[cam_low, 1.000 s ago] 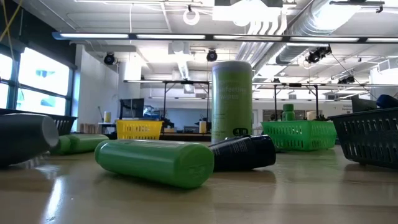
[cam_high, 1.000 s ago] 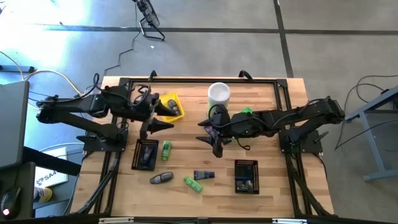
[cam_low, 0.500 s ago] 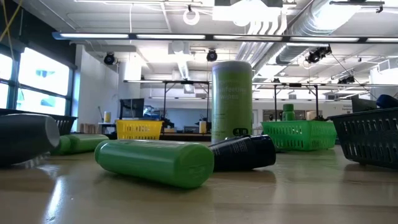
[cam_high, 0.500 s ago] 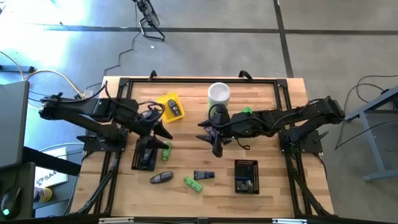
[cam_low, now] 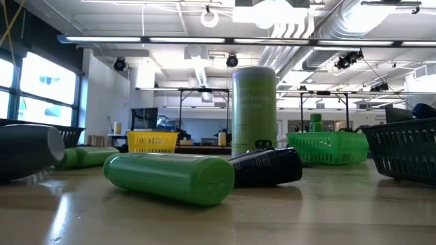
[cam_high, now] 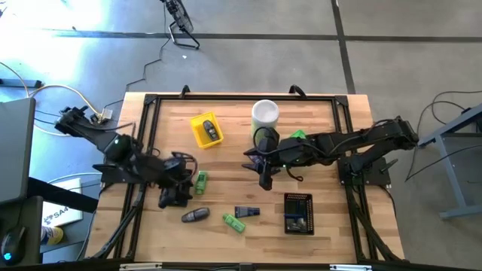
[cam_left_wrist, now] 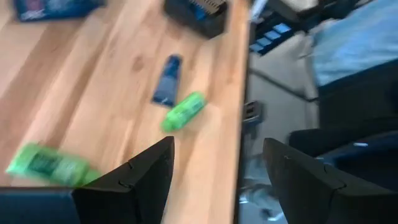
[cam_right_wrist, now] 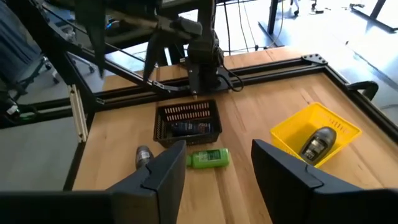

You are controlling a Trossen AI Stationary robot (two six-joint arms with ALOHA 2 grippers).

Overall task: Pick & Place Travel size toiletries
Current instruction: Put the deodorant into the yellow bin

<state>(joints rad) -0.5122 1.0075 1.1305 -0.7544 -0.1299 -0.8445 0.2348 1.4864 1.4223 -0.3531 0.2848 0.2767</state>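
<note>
Left pincer (cam_high: 181, 194) over black tray (cam_high: 170, 197), fingers (cam_left_wrist: 134, 180) parted, empty. Right pincer (cam_high: 263, 178) mid-bench, parted, empty. High view: green bottle (cam_high: 201, 181) beside tray, grey oval (cam_high: 196, 216), green tube (cam_high: 233, 223), navy packet (cam_high: 247, 212) near front. High and right wrist views show oval (cam_right_wrist: 317, 145) inside yellow tray (cam_right_wrist: 336, 127).

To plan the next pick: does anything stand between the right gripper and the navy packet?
Nothing visible does. Only bare table lies between the right gripper and the navy packet; the green tube lies beyond the packet.
</note>
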